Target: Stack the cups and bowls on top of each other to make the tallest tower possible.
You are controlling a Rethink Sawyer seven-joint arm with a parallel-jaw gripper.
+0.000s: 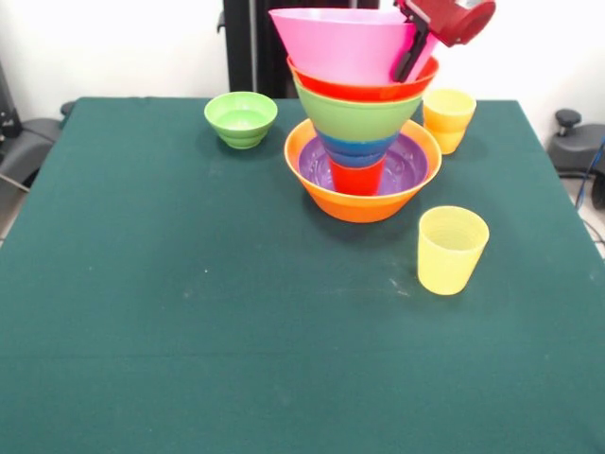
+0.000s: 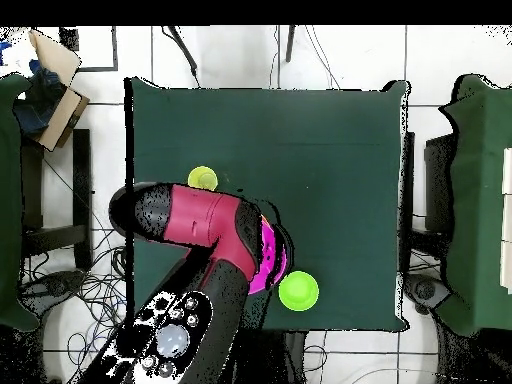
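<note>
The large pink plastic bowl [image 1: 345,43] is atop the multicoloured nested tower [image 1: 359,142], with our red and black gripper [image 1: 413,57] at its rim; whether the gripper is open or shut is unclear.

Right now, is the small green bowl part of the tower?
No, the small green bowl sits alone on the table, apart from the tower.

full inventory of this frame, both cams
tower: 1, base large orange bowl, then purple, red-orange cup, blue, green, red-orange bowl, pink bowl on top; towards the back of the table
small green bowl: 1, alone, beside the tower
yellow cups: 2, paler one nearer the camera, the other behind the tower
table: 1, dark green cloth
gripper: 1, red and black, at the pink bowl's rim; open or shut unclear
</note>
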